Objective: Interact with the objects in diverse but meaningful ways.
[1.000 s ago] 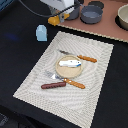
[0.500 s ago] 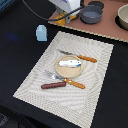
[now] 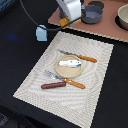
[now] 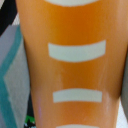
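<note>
Holding the bread loaf (image 4: pixel 72 65) up at the far edge of the counter (image 3: pixel 20 60).

My pincer (image 3: pixel 70 21) is pinching the loaf, which fills the wrist view; it hangs above the mat's (image 3: pixel 95 95) far corner, just beside the pan (image 3: pixel 91 14). The grip looks partial, so a quick swing could slip it loose onto the pan. The fish (image 3: pixel 70 63) lies on the plate (image 3: pixel 67 72), the sausage (image 3: pixel 53 85) near it, the carton (image 3: pixel 41 34) off the mat.

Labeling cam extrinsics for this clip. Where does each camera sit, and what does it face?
Exterior view: raised, off the arm, looking down across the placemat; the gripper shows at the far edge.
Wrist view: on the wrist, pressed close to the bread loaf, which fills the frame; grey fingers visible at both sides.
Shared: the bread loaf and the gripper.
</note>
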{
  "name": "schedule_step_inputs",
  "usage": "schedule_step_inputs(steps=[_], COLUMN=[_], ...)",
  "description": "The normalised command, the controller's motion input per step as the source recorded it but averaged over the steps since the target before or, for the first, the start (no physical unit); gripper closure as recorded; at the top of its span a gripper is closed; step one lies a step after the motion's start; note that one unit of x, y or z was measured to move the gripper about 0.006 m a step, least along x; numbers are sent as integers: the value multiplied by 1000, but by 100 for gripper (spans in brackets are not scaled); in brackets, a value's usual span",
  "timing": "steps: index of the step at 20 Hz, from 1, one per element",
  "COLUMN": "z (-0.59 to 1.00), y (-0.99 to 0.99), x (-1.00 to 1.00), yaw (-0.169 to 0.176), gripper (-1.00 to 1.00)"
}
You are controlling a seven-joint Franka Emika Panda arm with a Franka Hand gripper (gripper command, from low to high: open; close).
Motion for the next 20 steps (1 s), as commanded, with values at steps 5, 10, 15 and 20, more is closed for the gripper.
schedule_step_inputs(steps=[5, 10, 15, 20], z=[-285, -228, -241, -198], y=[11, 0, 40, 183], x=[454, 371, 334, 326], yaw=[-46, -31, -8, 0], gripper=[100, 100, 100, -100])
